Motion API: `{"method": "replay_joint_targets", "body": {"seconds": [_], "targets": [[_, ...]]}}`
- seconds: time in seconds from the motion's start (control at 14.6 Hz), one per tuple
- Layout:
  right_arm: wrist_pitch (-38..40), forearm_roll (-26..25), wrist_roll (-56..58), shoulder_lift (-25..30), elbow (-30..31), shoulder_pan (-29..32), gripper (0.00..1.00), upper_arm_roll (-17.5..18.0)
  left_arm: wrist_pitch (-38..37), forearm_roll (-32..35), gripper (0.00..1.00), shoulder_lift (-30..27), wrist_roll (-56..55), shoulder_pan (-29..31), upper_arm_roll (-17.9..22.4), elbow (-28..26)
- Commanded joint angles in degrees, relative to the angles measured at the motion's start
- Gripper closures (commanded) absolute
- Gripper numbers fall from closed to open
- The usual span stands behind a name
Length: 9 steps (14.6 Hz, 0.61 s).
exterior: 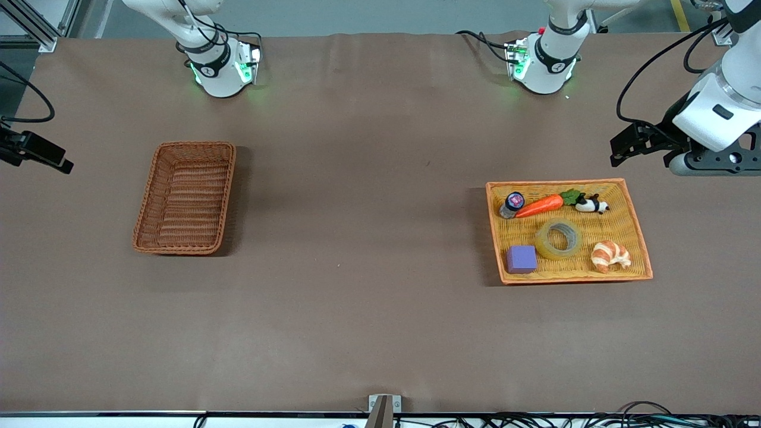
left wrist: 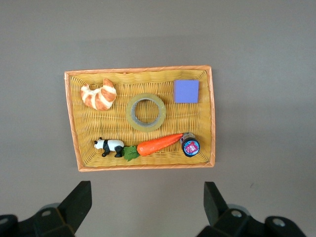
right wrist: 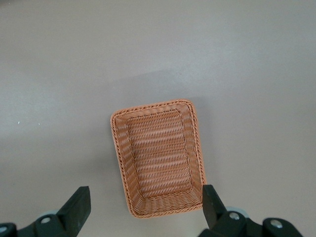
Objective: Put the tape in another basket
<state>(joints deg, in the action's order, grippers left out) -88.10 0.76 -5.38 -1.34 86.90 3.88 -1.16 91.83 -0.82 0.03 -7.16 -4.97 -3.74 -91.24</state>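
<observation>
The tape (exterior: 557,238), a translucent yellowish ring, lies flat in the middle of the bright orange-yellow woven tray (exterior: 618,226) toward the left arm's end of the table. It also shows in the left wrist view (left wrist: 145,112). The dark reddish-brown wicker basket (exterior: 185,199) stands empty toward the right arm's end, and shows in the right wrist view (right wrist: 158,163). My left gripper (exterior: 621,151) is open and empty, up in the air over the table beside the tray (left wrist: 197,123). My right gripper (exterior: 53,157) is open and empty, raised over the table beside the basket.
In the tray with the tape lie a purple cube (exterior: 521,259), a croissant (exterior: 610,255), a toy carrot (exterior: 540,205), a small panda figure (exterior: 591,205) and a small jar (exterior: 512,204). Brown table cloth lies between the tray and the basket.
</observation>
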Motion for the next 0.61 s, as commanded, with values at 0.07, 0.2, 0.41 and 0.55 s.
{"method": "replay_joint_targets", "body": {"seconds": [0.07,0.2,0.41,0.55], "targets": [[0.03,0.38,-0.51,-0.15,-0.24,0.6,0.0,0.63,0.45,0.47,0.0,-0.2,-0.4,-0.12,0.05,0.53],[0.12,0.38,-0.51,-0.15,-0.24,0.51,0.0,0.63,0.45,1.08,0.0,0.32,-0.31,-0.21,0.05,0.8],[0.21,0.38,-0.51,-0.15,-0.24,0.51,0.0,0.63,0.89,1.35,0.0,1.02,-0.48,-0.12,0.14,0.27],[0.12,0.38,-0.51,-0.15,-0.24,0.51,0.0,0.63,3.34,3.71,0.01,1.82,-0.4,0.66,0.14,-1.39]]}}
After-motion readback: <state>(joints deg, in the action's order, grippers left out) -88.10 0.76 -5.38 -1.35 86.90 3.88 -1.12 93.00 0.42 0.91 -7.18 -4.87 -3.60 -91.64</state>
